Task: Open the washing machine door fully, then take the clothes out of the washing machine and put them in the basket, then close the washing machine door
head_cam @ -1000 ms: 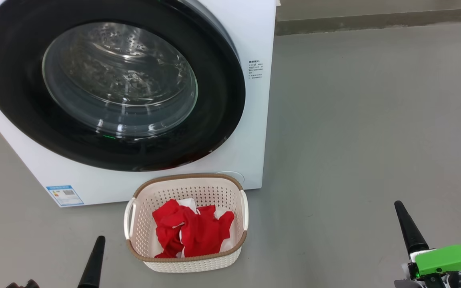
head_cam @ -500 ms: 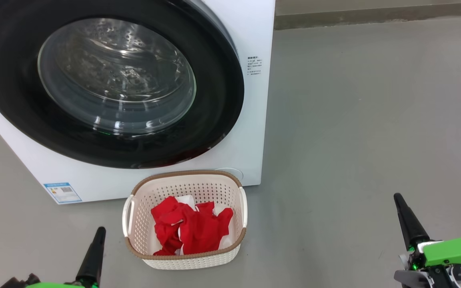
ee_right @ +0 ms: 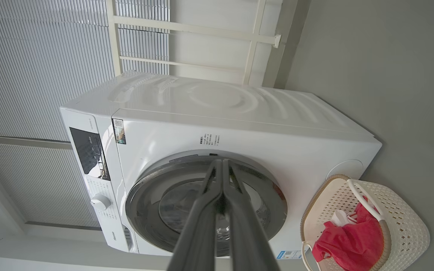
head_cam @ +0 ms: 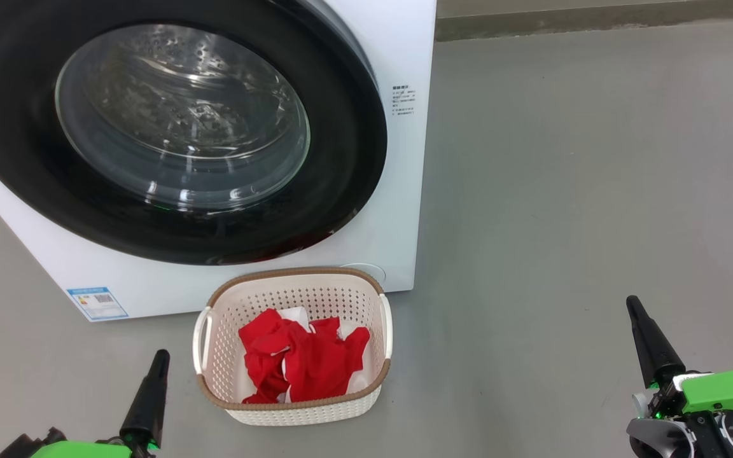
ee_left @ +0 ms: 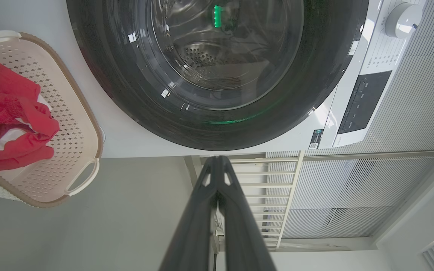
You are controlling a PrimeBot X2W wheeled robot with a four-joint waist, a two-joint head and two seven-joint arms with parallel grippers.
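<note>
The white washing machine [head_cam: 398,191] stands at the upper left, and its black-rimmed glass door [head_cam: 175,121] lies flat against the front. In front of it on the floor sits the cream basket [head_cam: 204,331] with the red and white clothes [head_cam: 303,359] inside. My left gripper [head_cam: 150,394] is at the lower left, shut and empty, left of the basket. My right gripper [head_cam: 649,340] is at the lower right, shut and empty, far from the basket. The left wrist view shows the door [ee_left: 217,128] and the basket [ee_left: 85,177]. The right wrist view shows the machine [ee_right: 239,124], basket [ee_right: 405,226] and clothes [ee_right: 352,241].
Grey floor [head_cam: 564,191] spreads to the right of the machine and around the basket. A grey skirting strip [head_cam: 595,25] runs along the far wall. White slatted panels and a white frame [ee_right: 187,34] stand behind the machine.
The camera has shifted, sliding the scene slightly up and left. Both grippers have risen further into the head view; nothing was gripped or released.
</note>
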